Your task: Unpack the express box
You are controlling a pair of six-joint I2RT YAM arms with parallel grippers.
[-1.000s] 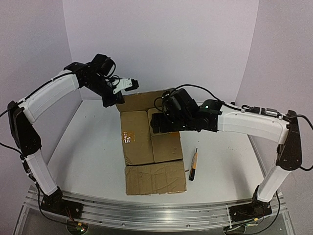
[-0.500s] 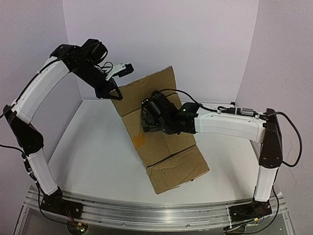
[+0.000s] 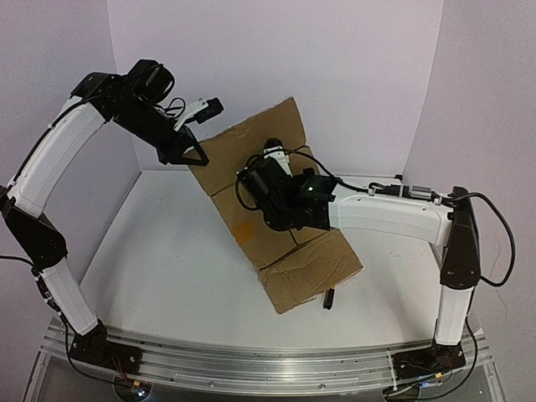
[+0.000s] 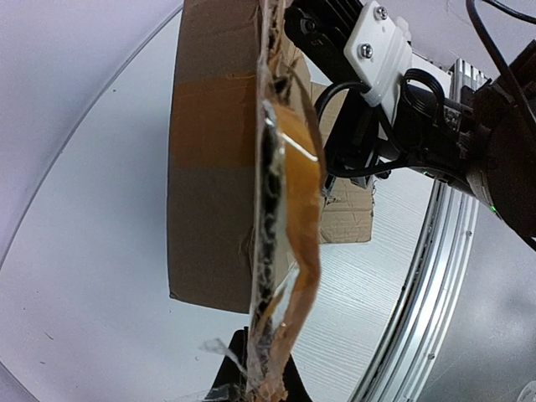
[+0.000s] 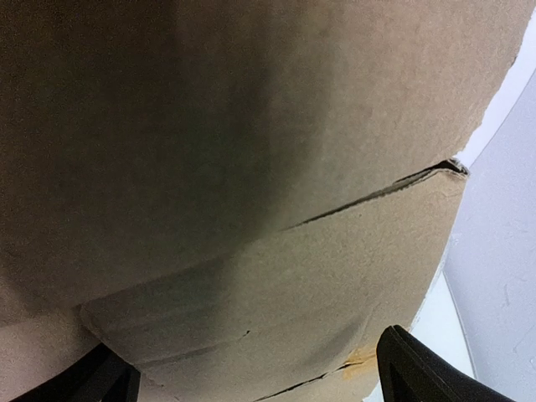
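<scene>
The express box [image 3: 311, 270], brown cardboard with its flaps spread, is tilted up, its far end raised and its near end on the table. My left gripper [image 3: 194, 157] is shut on the box's far left corner and holds it high. In the left wrist view the box edge [image 4: 209, 167] with peeling tan tape runs down into my gripper [image 4: 261, 383]. My right gripper [image 3: 261, 191] is open and pressed against the box's upper face. The right wrist view shows cardboard [image 5: 251, 167] filling the frame, with my gripper [image 5: 260, 373] wide apart against it.
The tip of the utility knife [image 3: 328, 298] sticks out from under the box's near right edge. The white table [image 3: 159, 251] is bordered by side walls and a metal rail [image 3: 268, 364] at the near edge.
My left arm has lifted the box's far corner higher. The box has tilted up and swung, and its near end has slid right over the knife. My right gripper moved up and toward the far side.
</scene>
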